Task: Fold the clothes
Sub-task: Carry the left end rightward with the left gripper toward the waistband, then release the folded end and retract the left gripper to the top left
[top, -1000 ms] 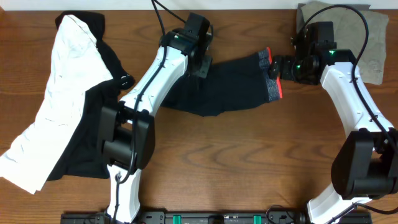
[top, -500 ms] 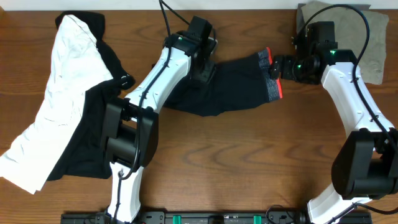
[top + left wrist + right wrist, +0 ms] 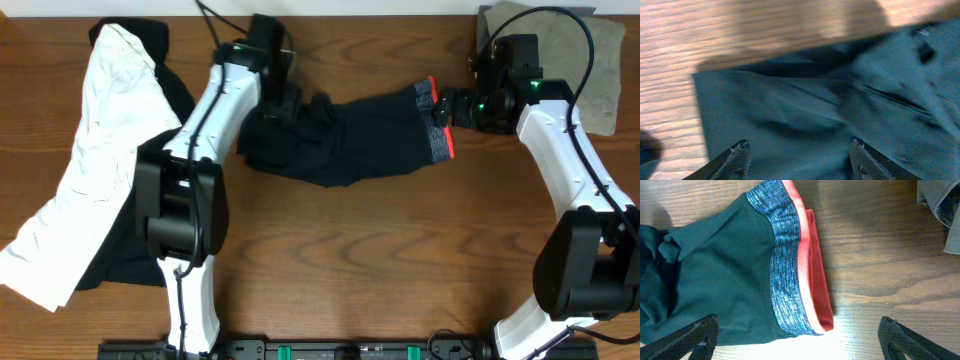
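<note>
We judge folding barely begun: the leggings lie bunched at far centre, our left gripper part open and right gripper spread wide above them, holding nothing, the white piece unfolded at left.

- The leggings, under the left pincer: soft, matt black cloth, creased.
- The waistband, between the right pincer fingers: flecked grey knit with a smooth red-orange edge.
- Those fingers: black, cross-hatched surface.
- The worktop: smooth brown wood grain with a slight sheen.
- The khaki piece, beyond the right pincer: matt, coarse-looking cloth.
</note>
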You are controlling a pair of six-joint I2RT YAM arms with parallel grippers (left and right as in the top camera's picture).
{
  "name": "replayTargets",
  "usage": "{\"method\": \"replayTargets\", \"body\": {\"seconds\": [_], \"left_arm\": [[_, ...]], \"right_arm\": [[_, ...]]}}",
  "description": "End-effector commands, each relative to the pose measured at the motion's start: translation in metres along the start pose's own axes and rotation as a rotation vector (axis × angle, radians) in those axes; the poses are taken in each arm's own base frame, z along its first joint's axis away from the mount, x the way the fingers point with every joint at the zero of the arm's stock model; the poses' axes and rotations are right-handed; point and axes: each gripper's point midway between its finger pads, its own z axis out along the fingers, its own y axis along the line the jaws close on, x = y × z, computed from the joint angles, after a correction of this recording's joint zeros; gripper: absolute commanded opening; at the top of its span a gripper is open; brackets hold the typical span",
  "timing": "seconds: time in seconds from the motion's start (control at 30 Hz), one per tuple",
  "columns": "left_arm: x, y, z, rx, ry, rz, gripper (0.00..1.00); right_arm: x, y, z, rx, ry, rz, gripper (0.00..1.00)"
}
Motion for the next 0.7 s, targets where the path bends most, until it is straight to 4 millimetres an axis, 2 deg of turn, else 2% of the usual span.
{"method": "replayTargets", "body": {"seconds": [0.0,0.2,0.5,0.67], "left_arm": [[0.001,-0.016,0.002,0.083,0.004,-0.025,0.66],[-0.005,-0.043,0.007,0.187,-0.016,0.001,0.65],[0.004,-0.044,0.036,0.184,0.042,-0.087,0.61],[-0.004,-0.048,0.036,0.19,0.011,-0.098,0.51]], "right_arm": [[-0.011,0.004,-0.009,-0.012,-0.035,-0.023,0.99],[-0.011,0.004,-0.009,-0.012,-0.035,-0.022,0.99],[-0.01,0.003,-0.009,-0.007,-0.033,-0.03,0.99],[-0.01,0.003,-0.009,-0.007,-0.033,-0.03,0.99]]}}
